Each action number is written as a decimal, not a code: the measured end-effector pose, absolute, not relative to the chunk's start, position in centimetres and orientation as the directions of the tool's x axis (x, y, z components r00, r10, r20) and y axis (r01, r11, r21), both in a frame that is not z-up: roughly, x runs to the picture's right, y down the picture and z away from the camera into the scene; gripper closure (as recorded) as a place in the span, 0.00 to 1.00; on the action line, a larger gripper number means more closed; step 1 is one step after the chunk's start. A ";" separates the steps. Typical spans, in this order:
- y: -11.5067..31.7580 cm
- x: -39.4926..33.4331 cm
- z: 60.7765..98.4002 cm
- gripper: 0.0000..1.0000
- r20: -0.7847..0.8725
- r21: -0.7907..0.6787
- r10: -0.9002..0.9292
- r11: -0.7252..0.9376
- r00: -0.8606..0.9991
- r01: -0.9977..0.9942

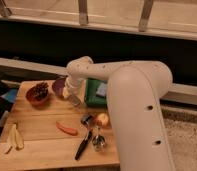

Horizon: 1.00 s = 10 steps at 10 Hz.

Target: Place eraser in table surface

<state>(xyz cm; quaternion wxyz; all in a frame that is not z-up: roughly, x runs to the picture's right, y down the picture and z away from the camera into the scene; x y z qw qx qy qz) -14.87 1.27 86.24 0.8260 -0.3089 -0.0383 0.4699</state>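
The gripper point(74, 100) hangs low over the far middle of the table surface point(42, 145), between the purple bowl point(58, 86) and the green tray point(94, 97); its fingers are closed, and whether anything lies between them cannot be told. The eraser cannot be made out with certainty anywhere in view. From the gripper the white arm point(127, 90) rises, bends at an elbow above the bowls, and widens toward the right foreground. Left of the purple bowl stands a brown bowl point(38, 94) holding dark pieces. In the green tray lies a pale blue sponge-like piece point(102, 90). Nearer the front edge lie a carrot point(67, 129), a small dark chunky object point(86, 119), a round reddish-yellow fruit point(102, 119), a black-handled tool point(83, 145) and a small shiny object point(98, 141). At the left front corner lie pale banana-like pieces point(14, 137).
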 end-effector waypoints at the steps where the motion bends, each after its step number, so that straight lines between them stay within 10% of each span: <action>1: 0.0 -14.7 85.4 1.00 -0.203 -0.536 0.807 0.383 0.554 -0.753; 10: -0.9 -16.0 83.7 1.00 -0.124 -0.596 0.815 0.395 0.566 -0.699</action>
